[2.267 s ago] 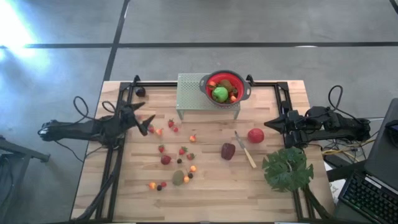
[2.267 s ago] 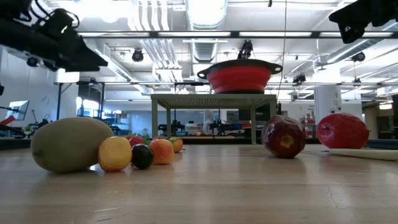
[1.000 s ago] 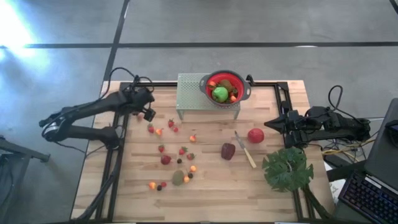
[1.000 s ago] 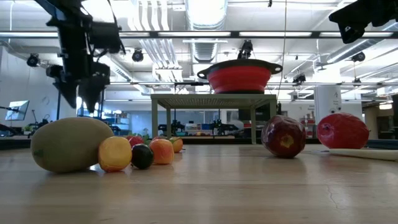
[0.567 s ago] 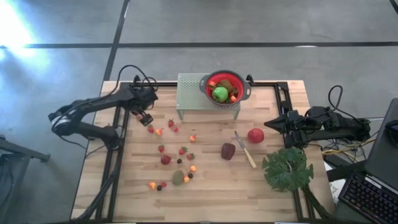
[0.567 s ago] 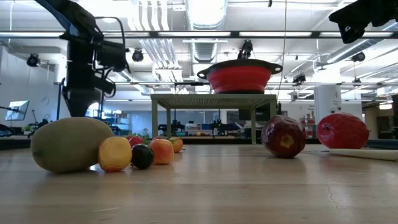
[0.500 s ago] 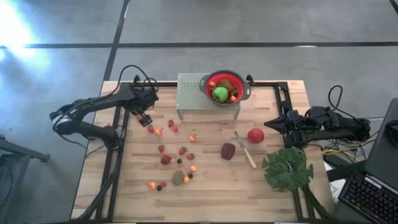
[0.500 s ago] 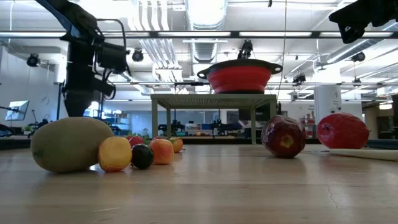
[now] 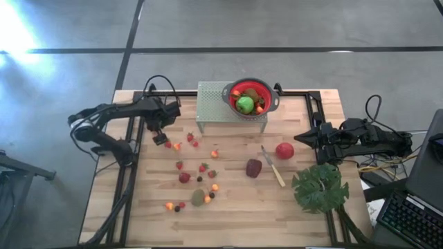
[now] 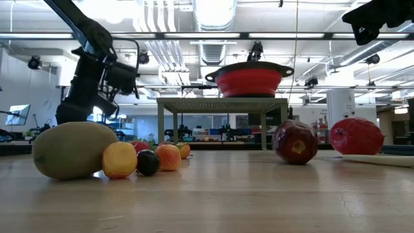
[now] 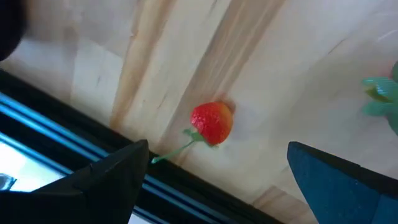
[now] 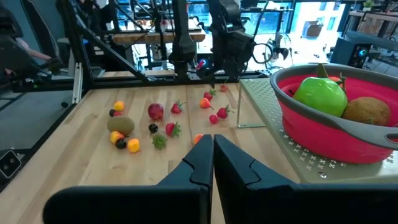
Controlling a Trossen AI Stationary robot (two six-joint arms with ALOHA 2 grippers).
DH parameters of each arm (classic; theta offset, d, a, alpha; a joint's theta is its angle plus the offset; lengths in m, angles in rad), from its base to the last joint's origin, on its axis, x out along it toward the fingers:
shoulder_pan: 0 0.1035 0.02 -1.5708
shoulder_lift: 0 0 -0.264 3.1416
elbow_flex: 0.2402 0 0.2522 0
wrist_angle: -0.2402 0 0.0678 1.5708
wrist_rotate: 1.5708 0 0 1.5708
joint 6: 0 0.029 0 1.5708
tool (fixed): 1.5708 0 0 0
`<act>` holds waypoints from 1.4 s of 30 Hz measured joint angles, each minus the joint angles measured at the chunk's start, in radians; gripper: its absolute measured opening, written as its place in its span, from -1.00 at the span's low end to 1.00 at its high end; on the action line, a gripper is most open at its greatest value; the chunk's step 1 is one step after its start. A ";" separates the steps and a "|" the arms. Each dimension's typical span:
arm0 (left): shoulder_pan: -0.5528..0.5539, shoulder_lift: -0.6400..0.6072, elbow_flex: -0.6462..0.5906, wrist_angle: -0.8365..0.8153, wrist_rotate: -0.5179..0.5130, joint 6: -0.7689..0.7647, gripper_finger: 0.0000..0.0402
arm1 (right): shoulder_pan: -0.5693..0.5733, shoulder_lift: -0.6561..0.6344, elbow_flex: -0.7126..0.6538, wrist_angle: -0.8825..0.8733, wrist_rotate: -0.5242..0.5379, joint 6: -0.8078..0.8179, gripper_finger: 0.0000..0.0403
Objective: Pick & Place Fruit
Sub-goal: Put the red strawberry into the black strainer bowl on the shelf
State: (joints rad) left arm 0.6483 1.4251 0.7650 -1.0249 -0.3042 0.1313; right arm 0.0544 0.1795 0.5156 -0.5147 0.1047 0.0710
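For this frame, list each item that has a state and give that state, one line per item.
left gripper: open, empty, above a strawberry lying on the table.
right gripper: shut, empty, parked at the table's right edge.
red colander: upright on the perforated stand, holding a green apple and other fruit.
red apple: loose on the table.
dark maroon fruit: loose, beside the knife.
kiwi: loose on the table.

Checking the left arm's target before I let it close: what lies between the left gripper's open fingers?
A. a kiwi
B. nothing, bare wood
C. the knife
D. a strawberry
D: the left wrist view shows a strawberry lying on the table between the open left gripper's fingers.
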 joint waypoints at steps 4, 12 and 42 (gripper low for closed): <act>0.001 0.049 0.000 0.025 0.000 0.014 0.93 | 0.000 0.000 0.000 0.000 0.000 0.000 -0.96; 0.005 0.138 0.003 0.028 0.001 0.028 0.91 | 0.000 0.000 0.000 0.000 0.000 0.000 -0.96; 0.007 0.157 -0.002 0.048 -0.041 0.055 0.13 | 0.000 0.000 0.000 0.000 0.000 0.000 -0.96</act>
State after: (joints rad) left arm 0.6556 1.5826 0.7631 -0.9765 -0.3449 0.1860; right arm 0.0544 0.1795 0.5156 -0.5144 0.1047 0.0708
